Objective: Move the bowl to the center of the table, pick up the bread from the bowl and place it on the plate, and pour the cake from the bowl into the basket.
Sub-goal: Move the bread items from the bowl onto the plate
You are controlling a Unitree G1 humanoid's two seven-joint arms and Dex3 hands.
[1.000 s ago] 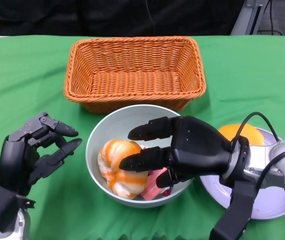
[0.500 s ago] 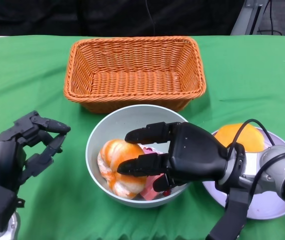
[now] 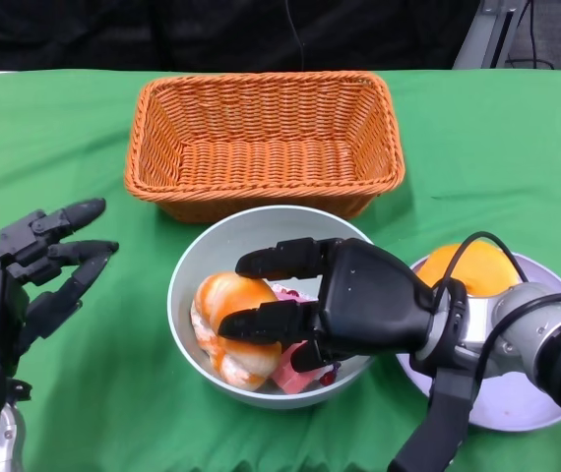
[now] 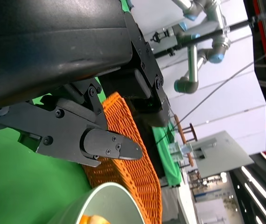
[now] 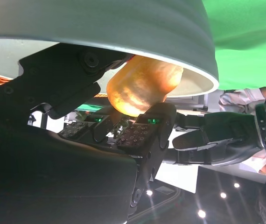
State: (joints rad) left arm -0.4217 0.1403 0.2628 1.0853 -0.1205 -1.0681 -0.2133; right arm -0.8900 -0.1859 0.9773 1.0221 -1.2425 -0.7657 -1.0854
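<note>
Both sides of the soft, light orange-glazed bread roll [image 3: 229, 329] are being enclosed by the right hand [image 3: 344, 310]; squeezing is best avoided. The left hand [image 3: 27, 275] is spread, empty.

We record a table covered in green cloth [image 3: 477, 128]. Three things rest directly on it. A rectangular woven orange wicker basket [image 3: 266, 143] sits on the far side, beyond both hands. A pale grey-green round bowl [image 3: 212, 261] stands just in front of the basket, its far rim close to the basket's near wall; it lies under the right hand's fingers and to the right of the left hand. A white round plate [image 3: 536, 393] sits just beside the bowl, under the right forearm.
</note>
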